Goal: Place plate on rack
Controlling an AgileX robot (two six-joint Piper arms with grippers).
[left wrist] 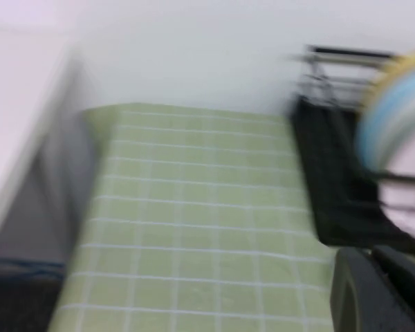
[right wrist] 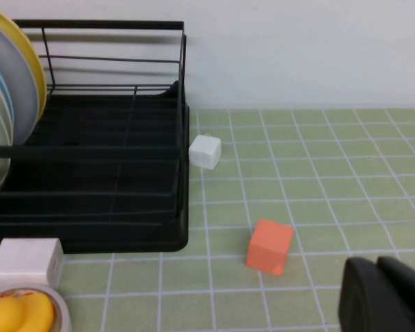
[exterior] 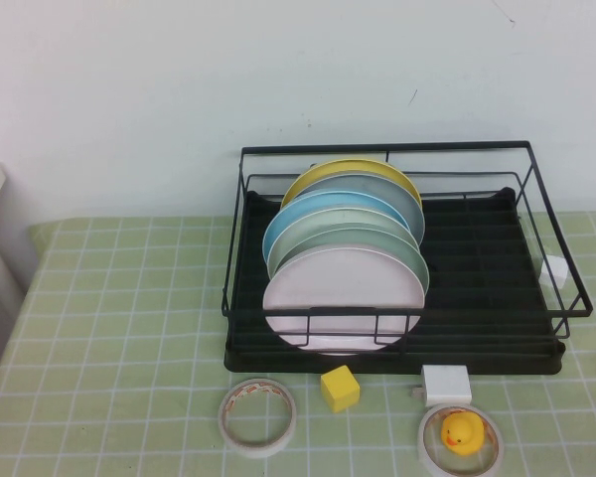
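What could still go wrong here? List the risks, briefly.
1. The pink plate stands in the rack at the very front of the plate row, leaning on the low front wire; a nudge might tip it out forward.
2. The tape roll, yellow cube, white box and rubber duck crowd the rack's front; a swinging arm could hit them.
3. The left gripper sits off the rack's left end, the right gripper off its right end, near the orange cube.

High view looks down on the rack (exterior: 392,258); both low wrist views share it.
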